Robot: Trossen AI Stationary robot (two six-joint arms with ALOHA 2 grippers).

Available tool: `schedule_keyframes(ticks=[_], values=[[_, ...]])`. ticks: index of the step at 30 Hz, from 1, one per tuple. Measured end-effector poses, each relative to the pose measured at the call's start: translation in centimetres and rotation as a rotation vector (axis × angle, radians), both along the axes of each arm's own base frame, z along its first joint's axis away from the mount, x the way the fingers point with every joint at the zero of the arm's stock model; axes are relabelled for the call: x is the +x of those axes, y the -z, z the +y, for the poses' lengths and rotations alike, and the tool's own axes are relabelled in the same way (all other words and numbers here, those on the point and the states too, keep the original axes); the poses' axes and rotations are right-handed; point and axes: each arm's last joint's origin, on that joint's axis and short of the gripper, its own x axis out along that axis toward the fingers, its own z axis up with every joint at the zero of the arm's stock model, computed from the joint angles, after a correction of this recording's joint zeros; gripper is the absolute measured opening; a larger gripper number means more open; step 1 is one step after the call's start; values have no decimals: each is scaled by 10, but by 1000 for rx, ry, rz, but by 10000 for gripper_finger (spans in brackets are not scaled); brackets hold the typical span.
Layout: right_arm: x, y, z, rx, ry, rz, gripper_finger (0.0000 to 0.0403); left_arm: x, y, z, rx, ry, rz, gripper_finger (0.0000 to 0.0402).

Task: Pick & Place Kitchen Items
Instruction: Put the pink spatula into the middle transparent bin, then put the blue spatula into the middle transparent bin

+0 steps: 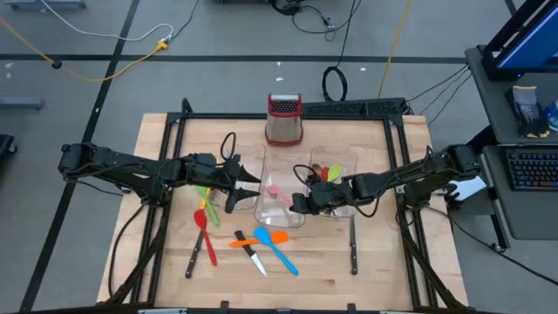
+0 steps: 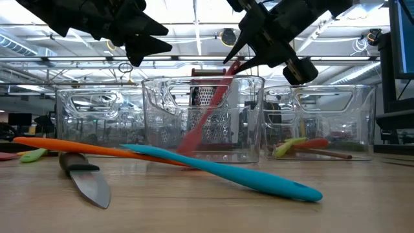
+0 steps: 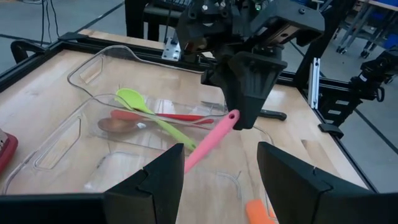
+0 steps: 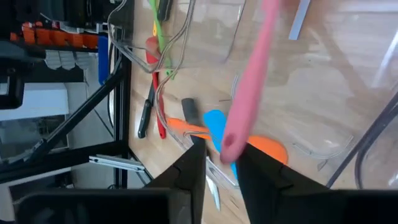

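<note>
The slim pink silicone spatula [image 3: 208, 140] is seen leaning steeply inside the middle clear rectangular plastic bin [image 2: 162, 97], handle end up between the parted fingers of the right claw [image 3: 239, 118]. No firm grip can be confirmed. The left claw [image 1: 234, 185] is held open just beside the bin, above the wooden counter [image 1: 366, 270].

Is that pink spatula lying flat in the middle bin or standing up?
Tilted, not flat: the pink spatula leans in the middle clear bin, its lower end down inside, its top end at the right hand.
</note>
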Motion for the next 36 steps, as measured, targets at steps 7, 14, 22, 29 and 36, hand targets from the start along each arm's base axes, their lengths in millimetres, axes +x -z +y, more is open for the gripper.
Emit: schedule_keyframes(ticks=[7, 14, 22, 29, 36], values=[[1, -1, -1, -13, -11, -16, 109, 0, 0, 0, -3, 0, 1, 207], [2, -6, 13, -6, -87, -75, 115, -1, 2, -2, -20, 2, 23, 207], [-4, -2, 27, -2, -151, -28, 93, -1, 2, -10, -25, 34, 27, 207], [-11, -23, 44, -123, -331, -185, 68, -2, 2, -20, -65, 69, 36, 207], [-30, -36, 75, -402, -612, -306, 12, -5, 3, -42, -133, 139, 53, 207]])
